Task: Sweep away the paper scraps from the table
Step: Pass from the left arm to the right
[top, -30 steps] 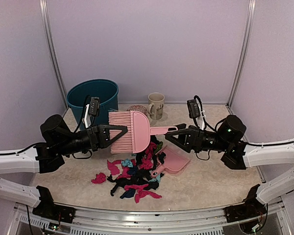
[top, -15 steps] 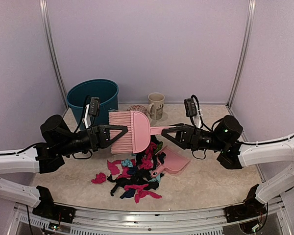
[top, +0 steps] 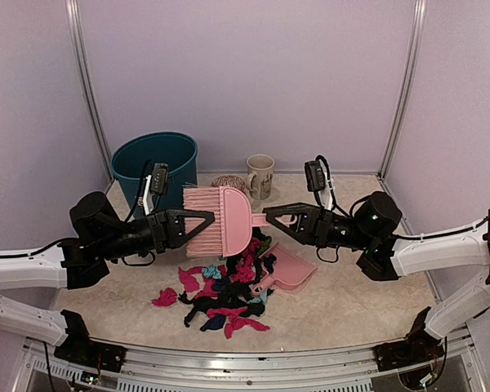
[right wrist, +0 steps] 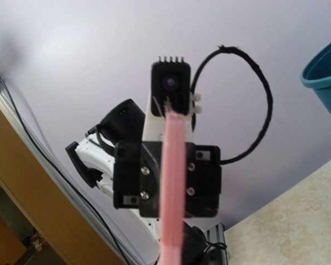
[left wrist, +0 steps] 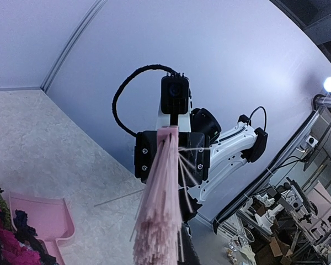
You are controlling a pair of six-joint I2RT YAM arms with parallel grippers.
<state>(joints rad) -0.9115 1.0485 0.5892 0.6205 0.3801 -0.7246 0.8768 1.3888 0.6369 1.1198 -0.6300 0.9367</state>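
Note:
A pink brush [top: 220,220] hangs level in the air between both arms, above the back of the paper scraps [top: 224,298], which lie heaped on the table [top: 351,294]. My left gripper [top: 202,219] is shut on the bristle end; in the left wrist view the bristles [left wrist: 160,210] run up the middle. My right gripper [top: 271,219] is closing its jaws around the handle, seen edge-on in the right wrist view as a pink handle [right wrist: 172,187]. The pink dustpan [top: 287,269] lies on the table beside the heap, under the right gripper.
A teal bin [top: 153,163] stands at the back left. A mug [top: 260,175] and a ball of twine [top: 226,181] sit at the back centre. A metal rail [top: 245,359] runs along the front edge.
My right gripper has moved left along the brush handle and its jaws have closed in on it. The left arm and brush have barely shifted.

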